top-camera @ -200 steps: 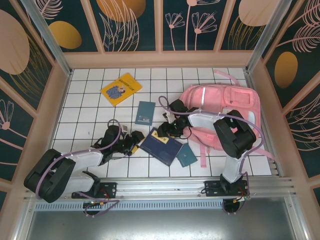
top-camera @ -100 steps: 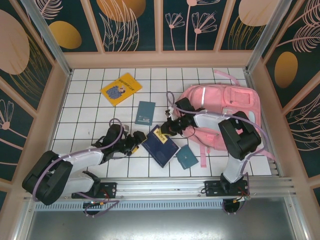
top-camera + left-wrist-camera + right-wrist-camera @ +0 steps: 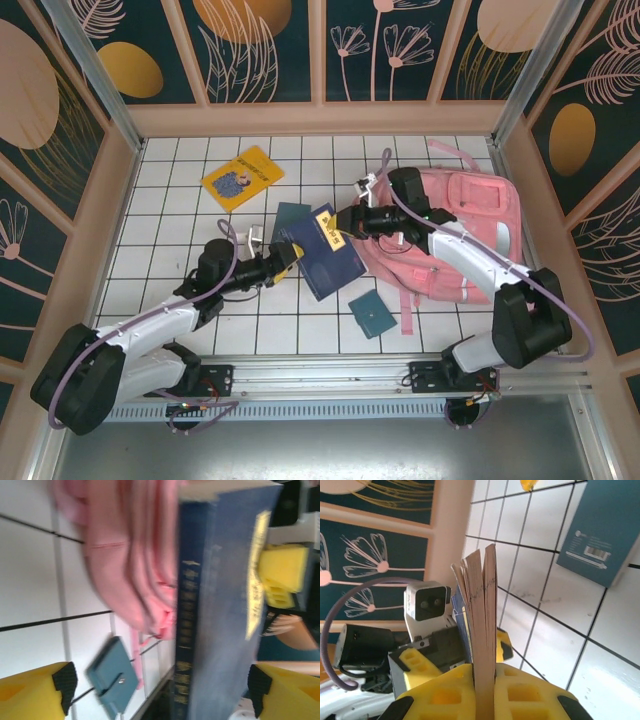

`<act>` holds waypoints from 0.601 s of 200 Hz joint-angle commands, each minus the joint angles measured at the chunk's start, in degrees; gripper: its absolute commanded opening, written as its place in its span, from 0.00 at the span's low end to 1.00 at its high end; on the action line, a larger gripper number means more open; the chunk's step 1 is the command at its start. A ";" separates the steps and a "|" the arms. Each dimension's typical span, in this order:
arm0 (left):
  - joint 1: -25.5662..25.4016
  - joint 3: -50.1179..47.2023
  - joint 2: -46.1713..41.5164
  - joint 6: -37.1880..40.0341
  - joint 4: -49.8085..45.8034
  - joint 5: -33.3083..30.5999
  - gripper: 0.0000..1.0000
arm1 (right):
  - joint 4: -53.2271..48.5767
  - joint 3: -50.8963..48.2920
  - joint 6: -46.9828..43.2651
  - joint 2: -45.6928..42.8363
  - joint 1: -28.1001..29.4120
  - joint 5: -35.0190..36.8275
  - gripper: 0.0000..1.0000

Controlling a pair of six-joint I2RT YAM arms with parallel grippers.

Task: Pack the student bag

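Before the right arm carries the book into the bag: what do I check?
1. Hold: right gripper shut on book: ok.
2. Whole book pinched: cannot tell, pages fan apart above the grip.
3. Release: left gripper open, a gap on each side of the book: ok.
4. Mouth of bag open toward the book: cannot tell.
5. Path: teal case lies nearer the arm bases, off the line to the bag: ok.

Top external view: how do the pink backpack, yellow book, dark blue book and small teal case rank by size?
pink backpack
dark blue book and yellow book: look alike; the blue one is held up nearer the camera, so unsure
small teal case
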 commanded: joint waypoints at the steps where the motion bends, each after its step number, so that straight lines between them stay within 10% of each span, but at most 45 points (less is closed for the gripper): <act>1: -0.10 1.13 -0.88 -2.63 11.80 4.26 0.82 | 6.19 -0.70 5.61 -2.33 -0.15 -2.21 0.05; 120: -0.16 -0.75 0.81 -6.83 24.97 5.32 0.22 | 18.56 -4.99 15.32 -4.17 0.19 -2.55 0.05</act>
